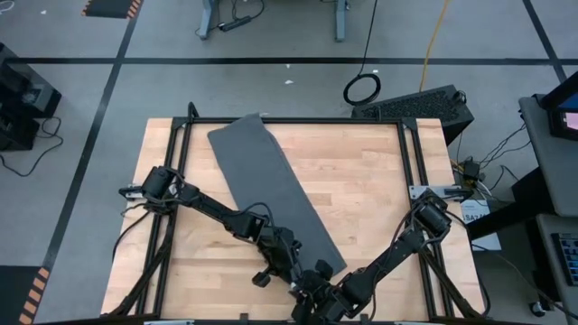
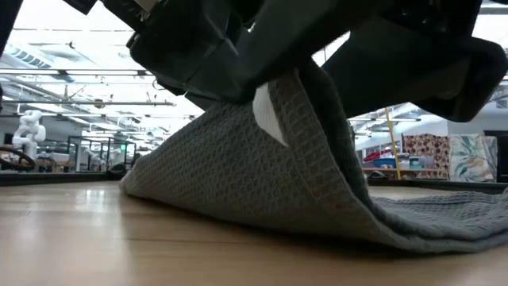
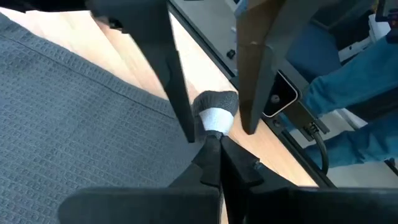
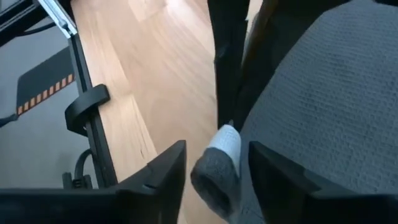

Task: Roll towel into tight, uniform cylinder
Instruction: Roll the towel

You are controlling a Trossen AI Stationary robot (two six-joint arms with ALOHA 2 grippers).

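Note:
The dark grey towel (image 1: 271,185) lies as a long strip slanting from the table's far left to its near middle. Its near corner (image 2: 274,119), which carries a white tag (image 2: 268,111), is raised off the wood, and the cloth slopes down from it onto the table. My left gripper (image 3: 214,146) is shut on that corner. My right gripper (image 4: 217,152) is open, with one finger (image 4: 165,168) on each side of the bunched corner (image 4: 217,168) and a narrow gap to each. In the left wrist view the right gripper's fingers (image 3: 177,93) stand over the same corner. My left gripper pinches the towel's near corner at the white tag (image 3: 216,121) between its two fingertips. The cloth there is bunched into a small knob of several layers. The fingers come slanting down from the table's left. The corner is lifted clear and the rest of the towel lies on the table.
Both arms crowd together near the table's near edge (image 1: 307,311). Black frame rails (image 4: 93,118) run along the table's sides. Bare wood (image 1: 379,199) lies to the right of the towel.

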